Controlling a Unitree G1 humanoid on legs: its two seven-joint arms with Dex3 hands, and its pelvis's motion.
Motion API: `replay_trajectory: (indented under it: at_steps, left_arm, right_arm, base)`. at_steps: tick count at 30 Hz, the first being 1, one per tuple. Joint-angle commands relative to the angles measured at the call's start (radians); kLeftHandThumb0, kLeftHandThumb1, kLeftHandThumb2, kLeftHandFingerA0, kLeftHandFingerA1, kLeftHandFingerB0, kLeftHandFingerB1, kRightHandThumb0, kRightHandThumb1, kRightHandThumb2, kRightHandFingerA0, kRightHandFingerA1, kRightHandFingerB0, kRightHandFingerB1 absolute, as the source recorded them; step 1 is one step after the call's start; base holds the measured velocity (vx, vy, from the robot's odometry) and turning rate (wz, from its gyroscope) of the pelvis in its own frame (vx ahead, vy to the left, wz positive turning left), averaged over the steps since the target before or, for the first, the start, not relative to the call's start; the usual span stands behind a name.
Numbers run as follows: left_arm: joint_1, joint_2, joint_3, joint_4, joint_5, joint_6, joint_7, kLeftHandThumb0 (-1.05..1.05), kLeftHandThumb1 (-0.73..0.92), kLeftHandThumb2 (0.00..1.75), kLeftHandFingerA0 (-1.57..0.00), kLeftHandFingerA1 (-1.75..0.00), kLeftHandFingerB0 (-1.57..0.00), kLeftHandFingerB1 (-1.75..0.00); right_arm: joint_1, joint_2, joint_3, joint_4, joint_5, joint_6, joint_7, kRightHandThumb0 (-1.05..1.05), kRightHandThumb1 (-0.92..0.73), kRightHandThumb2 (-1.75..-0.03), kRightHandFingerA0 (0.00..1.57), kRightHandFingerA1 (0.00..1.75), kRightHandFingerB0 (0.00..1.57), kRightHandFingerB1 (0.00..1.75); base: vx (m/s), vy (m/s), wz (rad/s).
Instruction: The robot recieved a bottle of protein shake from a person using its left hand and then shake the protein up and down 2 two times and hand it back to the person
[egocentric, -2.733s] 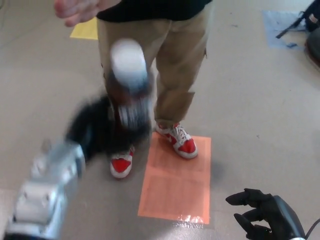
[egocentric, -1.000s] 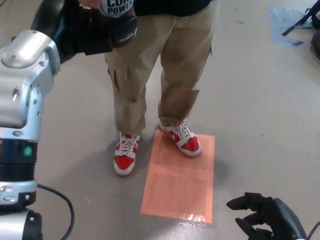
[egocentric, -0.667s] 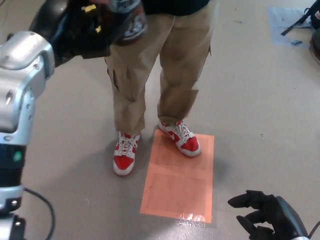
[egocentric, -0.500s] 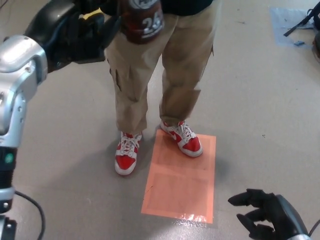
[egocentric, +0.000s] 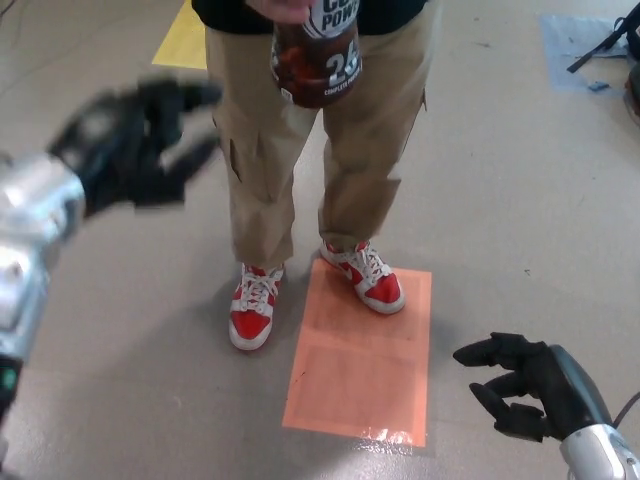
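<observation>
The left robot hand (egocentric: 135, 140) hangs at the upper left, blurred, its black fingers spread apart and holding nothing; its silver forearm (egocentric: 30, 235) runs off the left edge, also smeared, so its details are hard to make out. Just right of that hand and apart from it, the bottle (egocentric: 317, 55) is at the top centre, held from above by a person's hand (egocentric: 285, 8) that is almost wholly cut off by the top edge; only the bottle's lower body shows, dark brown with white lettering that is partly cropped, and its cap is out of view. The bottle sits in front of the person's tan trousers (egocentric: 300, 150); everything above the dark shirt hem is out of frame. Below, red and white shoes (egocentric: 252, 305) stand on the floor (egocentric: 520, 200), the picture-right one resting on an orange sheet (egocentric: 360, 370). A yellow patch (egocentric: 185, 40) lies at the top, partly hidden behind the person. At the lower right the right robot hand (egocentric: 520, 385) is empty with fingers loosely apart, its wrist cut by the corner. Blue material (egocentric: 565, 45) and dark objects at the top right corner are too cropped to identify.
</observation>
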Motion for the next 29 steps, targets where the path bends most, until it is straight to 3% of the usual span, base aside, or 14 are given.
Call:
replay_trajectory:
  at_steps: [1,2,3,10,19,20,22,23,29]
  left_arm:
    - [0.199,0.064,-0.315,0.402,0.493,-0.526,0.506,-0.49,0.66,0.60,-0.53,-0.38,-0.25,-0.30]
    - [0.199,0.072,-0.383,0.463,0.555,-0.532,0.592,-0.52,0.66,0.60,-0.54,-0.38,-0.24,-0.30]
    - [0.197,0.073,-0.404,0.482,0.572,-0.531,0.618,-0.54,0.66,0.60,-0.53,-0.38,-0.24,-0.30]
    - [0.189,0.048,-0.491,0.596,0.579,-0.515,0.706,-0.61,0.76,0.63,-0.50,-0.37,-0.18,-0.28]
    - [0.167,0.020,-0.516,0.691,0.537,-0.553,0.762,-0.62,0.77,0.64,-0.47,-0.37,-0.17,-0.28]
    - [0.161,0.018,-0.518,0.705,0.529,-0.561,0.756,-0.65,0.67,0.92,-0.38,-0.49,-0.11,-0.39]
    - [0.149,0.013,-0.523,0.732,0.522,-0.576,0.762,-0.65,0.67,0.92,-0.39,-0.49,-0.12,-0.40]
    - [0.142,0.014,-0.526,0.745,0.522,-0.584,0.766,-0.61,0.79,0.65,-0.47,-0.37,-0.18,-0.28]
    - [0.133,0.008,-0.524,0.774,0.518,-0.623,0.812,-0.59,0.81,0.64,-0.47,-0.37,-0.20,-0.29]
  right_arm:
    - [-0.031,-0.035,0.057,0.004,-0.073,0.084,-0.047,-0.30,-0.69,-0.62,0.82,0.46,0.66,0.41]
    - [-0.040,-0.037,0.067,0.007,-0.083,0.094,-0.060,-0.34,-0.69,-0.62,0.73,0.42,0.65,0.40]
    - [-0.043,-0.038,0.070,0.008,-0.087,0.098,-0.064,-0.35,-0.58,-0.95,0.64,0.62,0.53,0.57]
    - [-0.056,-0.040,0.092,0.011,-0.103,0.134,-0.062,-0.41,-0.61,-0.96,0.62,0.60,0.51,0.55]
    - [-0.058,-0.038,0.091,0.006,-0.086,0.139,-0.062,-0.39,-0.60,-0.96,0.66,0.62,0.51,0.55]
    - [-0.061,-0.037,0.089,0.008,-0.082,0.142,-0.056,-0.39,-0.60,-0.97,0.65,0.62,0.50,0.55]
    - [-0.066,-0.037,0.086,0.008,-0.077,0.147,-0.046,-0.38,-0.61,-0.97,0.64,0.62,0.50,0.55]
    - [-0.069,-0.036,0.087,0.006,-0.076,0.151,-0.044,-0.37,-0.60,-0.98,0.63,0.63,0.49,0.55]
    - [-0.072,-0.038,0.093,0.008,-0.078,0.156,-0.027,-0.40,-0.63,-0.97,0.56,0.58,0.50,0.54]
  base:
    - [0.00,0.000,0.00]
    - [0.00,0.000,0.00]
    - [0.00,0.000,0.00]
    - [0.00,0.000,0.00]
    - [0.00,0.000,0.00]
    - [0.00,0.000,0.00]
    - [0.00,0.000,0.00]
    - [0.00,0.000,0.00]
    - [0.00,0.000,0.00]
